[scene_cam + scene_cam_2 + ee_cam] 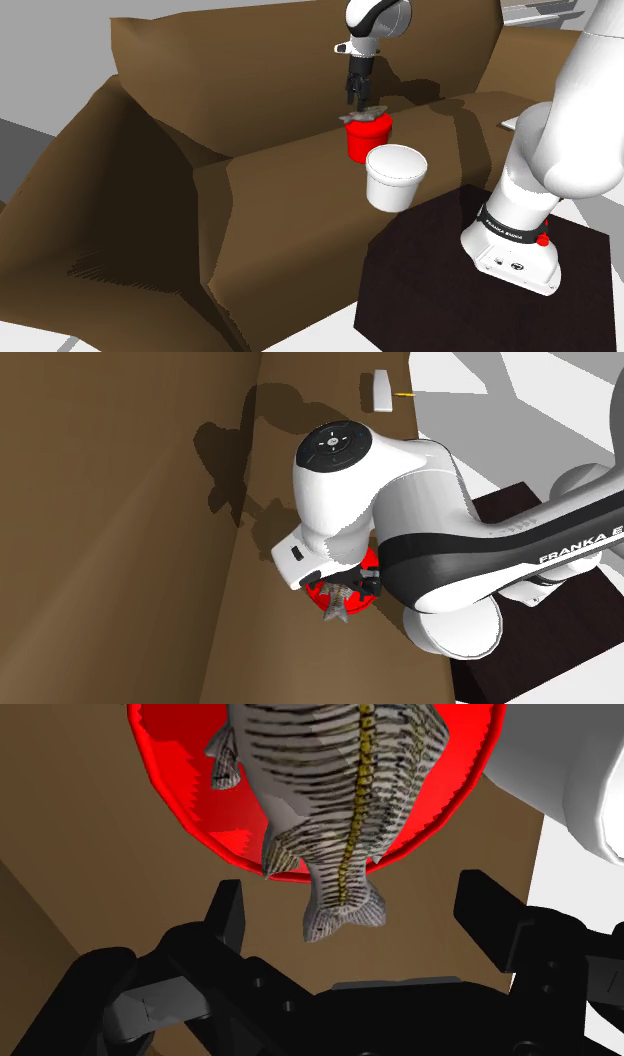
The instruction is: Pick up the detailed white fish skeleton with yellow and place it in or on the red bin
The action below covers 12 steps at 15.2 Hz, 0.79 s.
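Tool [356,100] is seen spread open just above the red bin [367,143], with nothing clasped.

The white fish skeleton [345,794] with its yellow spine is laid across the mouth of the bin, its tail hanging over the rim toward the tool, and no contact with either finger is seen in the wrist view. The bin is set on the seat of a brown sofa [280,200], near a white tub [395,178]. The placing step is judged to be all but done, since the fish is supported by the bin alone. What is called for next is a straight lift of the tool, clear of the overhanging tail, so that the skeleton is not tipped off the rim.
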Each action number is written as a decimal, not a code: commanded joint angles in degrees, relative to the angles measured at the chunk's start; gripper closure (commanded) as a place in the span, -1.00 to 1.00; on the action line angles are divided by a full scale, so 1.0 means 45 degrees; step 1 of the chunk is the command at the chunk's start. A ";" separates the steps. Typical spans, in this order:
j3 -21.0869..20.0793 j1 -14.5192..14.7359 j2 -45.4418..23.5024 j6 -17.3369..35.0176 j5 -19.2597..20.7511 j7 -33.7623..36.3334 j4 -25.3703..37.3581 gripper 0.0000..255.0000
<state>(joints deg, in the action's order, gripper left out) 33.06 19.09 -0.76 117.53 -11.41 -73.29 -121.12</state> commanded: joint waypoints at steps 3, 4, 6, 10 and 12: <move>0.0069 -0.0061 0.0414 -0.1215 0.0365 0.0247 0.0889 -1.00; 0.0083 -0.0080 0.0494 -0.1539 0.0436 0.0295 0.1149 -1.00; 0.0084 -0.0078 0.0496 -0.1539 0.0438 0.0296 0.1147 -1.00; 0.0084 -0.0079 0.0494 -0.1539 0.0436 0.0295 0.1149 -1.00; 0.0084 -0.0079 0.0494 -0.1539 0.0436 0.0295 0.1149 -1.00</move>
